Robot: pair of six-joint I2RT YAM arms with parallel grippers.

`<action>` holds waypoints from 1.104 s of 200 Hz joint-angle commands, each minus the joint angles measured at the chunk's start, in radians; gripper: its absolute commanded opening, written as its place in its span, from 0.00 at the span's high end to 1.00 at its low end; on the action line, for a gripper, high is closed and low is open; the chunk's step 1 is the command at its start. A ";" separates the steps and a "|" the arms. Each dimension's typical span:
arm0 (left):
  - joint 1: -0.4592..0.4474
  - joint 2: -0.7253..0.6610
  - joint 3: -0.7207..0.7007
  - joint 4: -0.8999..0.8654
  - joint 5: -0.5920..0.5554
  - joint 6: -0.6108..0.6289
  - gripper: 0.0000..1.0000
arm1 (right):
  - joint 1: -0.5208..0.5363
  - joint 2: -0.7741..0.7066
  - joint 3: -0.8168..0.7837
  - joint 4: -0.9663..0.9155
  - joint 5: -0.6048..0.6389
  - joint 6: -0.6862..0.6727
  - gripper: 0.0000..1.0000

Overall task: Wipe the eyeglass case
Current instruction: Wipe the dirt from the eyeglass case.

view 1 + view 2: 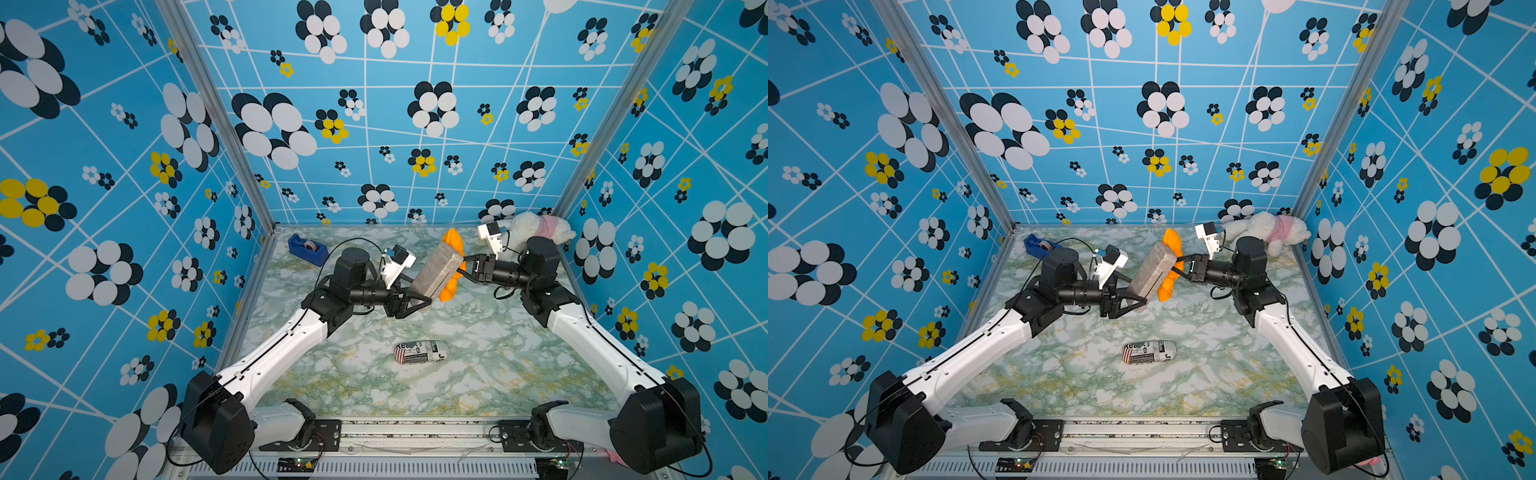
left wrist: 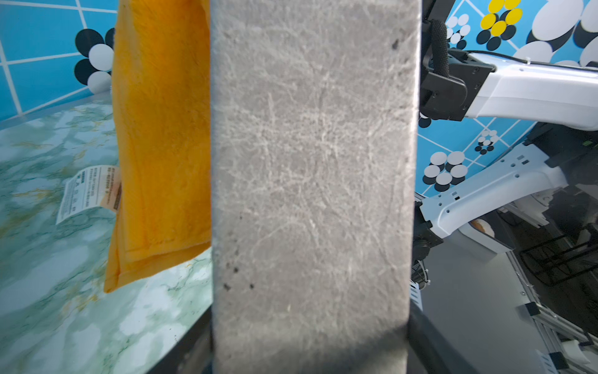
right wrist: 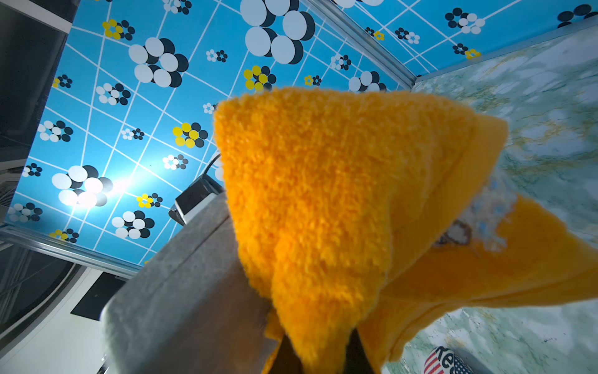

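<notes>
While the left gripper has its jaws part-open and clamped on the lower end of the grey eyeglass case, the case stands tilted, raised off the marble table. The right gripper has its jaws fully closed, pinching the orange cloth, which touches the case's side facing the right arm. A printed pouch lies well apart on the table.

Grey, scuffed, box-shaped case, closed, lifted clear of the table, clamped at its near end by the left end effector, long axis running diagonally away and to the right. Fuzzy orange cloth, folded and bunched, pinched by the right end effector and pressed against the case's right long side, showing past the far end and beside the near half.
</notes>
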 commanded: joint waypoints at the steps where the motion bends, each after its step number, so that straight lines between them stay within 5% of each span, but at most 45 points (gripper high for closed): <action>1: 0.010 0.044 0.060 -0.007 0.111 -0.023 0.92 | 0.013 -0.004 0.032 0.116 -0.082 0.053 1.00; 25: 0.011 0.076 0.076 -0.109 0.127 0.035 0.96 | -0.004 -0.027 0.069 0.070 -0.122 0.036 1.00; 63: 0.024 0.031 0.047 -0.225 0.072 0.164 0.96 | -0.112 -0.077 0.323 -0.642 0.013 -0.422 1.00; 144: 0.050 0.025 0.073 -0.236 0.096 0.209 0.97 | -0.097 -0.043 0.291 -0.543 -0.188 -0.276 1.00; 221: 0.027 -0.004 0.179 -0.452 0.121 0.400 0.98 | -0.041 0.114 0.384 -0.762 -0.131 -0.504 1.00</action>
